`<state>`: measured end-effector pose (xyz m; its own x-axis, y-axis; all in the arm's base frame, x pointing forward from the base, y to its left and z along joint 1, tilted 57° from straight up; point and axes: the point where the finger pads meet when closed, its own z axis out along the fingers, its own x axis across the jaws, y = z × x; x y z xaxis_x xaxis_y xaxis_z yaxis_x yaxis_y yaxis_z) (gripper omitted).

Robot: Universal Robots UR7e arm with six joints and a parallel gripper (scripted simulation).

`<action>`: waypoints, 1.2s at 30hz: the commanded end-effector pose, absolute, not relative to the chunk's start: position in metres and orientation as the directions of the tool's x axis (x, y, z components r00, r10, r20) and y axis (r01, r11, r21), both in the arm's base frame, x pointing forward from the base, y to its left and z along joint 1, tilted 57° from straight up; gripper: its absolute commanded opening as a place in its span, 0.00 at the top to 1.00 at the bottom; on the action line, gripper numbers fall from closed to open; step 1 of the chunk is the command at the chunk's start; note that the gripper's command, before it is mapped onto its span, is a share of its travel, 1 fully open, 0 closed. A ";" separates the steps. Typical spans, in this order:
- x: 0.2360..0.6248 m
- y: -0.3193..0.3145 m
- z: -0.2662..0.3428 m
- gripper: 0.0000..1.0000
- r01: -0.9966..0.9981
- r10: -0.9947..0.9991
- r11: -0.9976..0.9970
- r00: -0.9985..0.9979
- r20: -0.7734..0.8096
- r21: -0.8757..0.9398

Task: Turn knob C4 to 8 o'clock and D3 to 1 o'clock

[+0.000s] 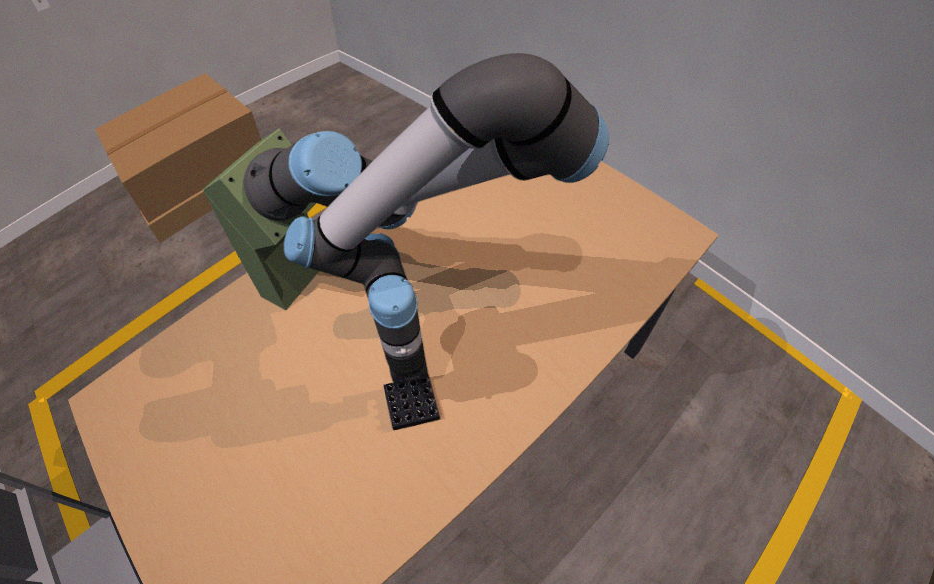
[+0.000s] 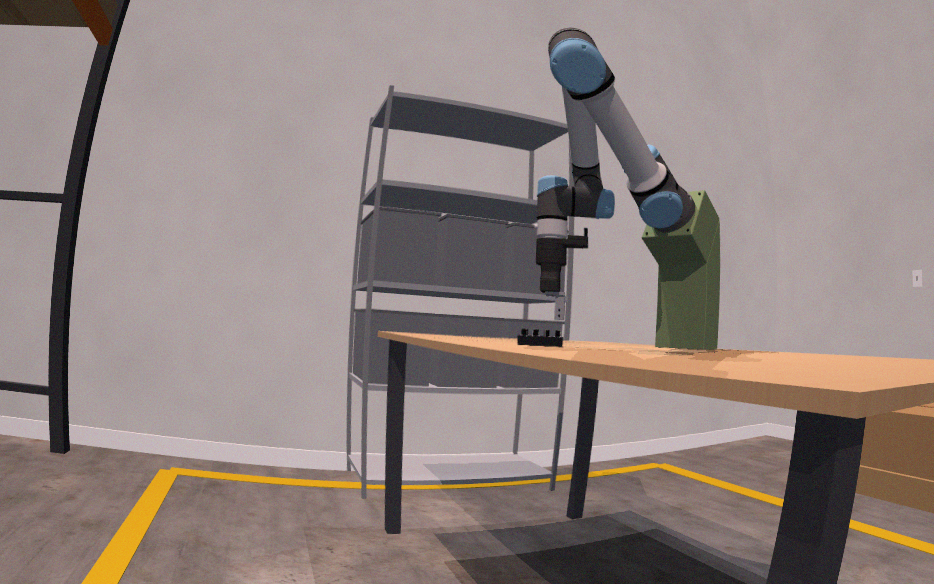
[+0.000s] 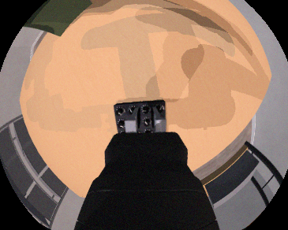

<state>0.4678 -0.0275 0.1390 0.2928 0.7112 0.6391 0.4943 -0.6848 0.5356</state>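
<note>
While the top view hides it, from the side we see the gripper point(image 2: 549, 290), part-open and empty, above the knob box point(image 2: 539, 337).

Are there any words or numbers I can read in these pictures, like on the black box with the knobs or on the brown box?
No text can be read in any view.
Knob box: its printed names are too small and blurred to read.
Cardboard box: plain, no writing shows.
Green robot base: no label shows.
Gripper: no marking shows; it hangs above the knob box, partly open, holding nothing.
</note>
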 end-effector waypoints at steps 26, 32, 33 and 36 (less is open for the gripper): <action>0.485 -0.025 0.129 0.54 0.489 0.714 -0.683 0.291 0.637 0.543; 0.485 -0.025 0.130 0.54 0.488 0.715 -0.683 0.291 0.636 0.544; 0.485 -0.025 0.130 0.54 0.488 0.715 -0.683 0.291 0.636 0.544; 0.485 -0.025 0.130 0.54 0.488 0.715 -0.683 0.291 0.636 0.544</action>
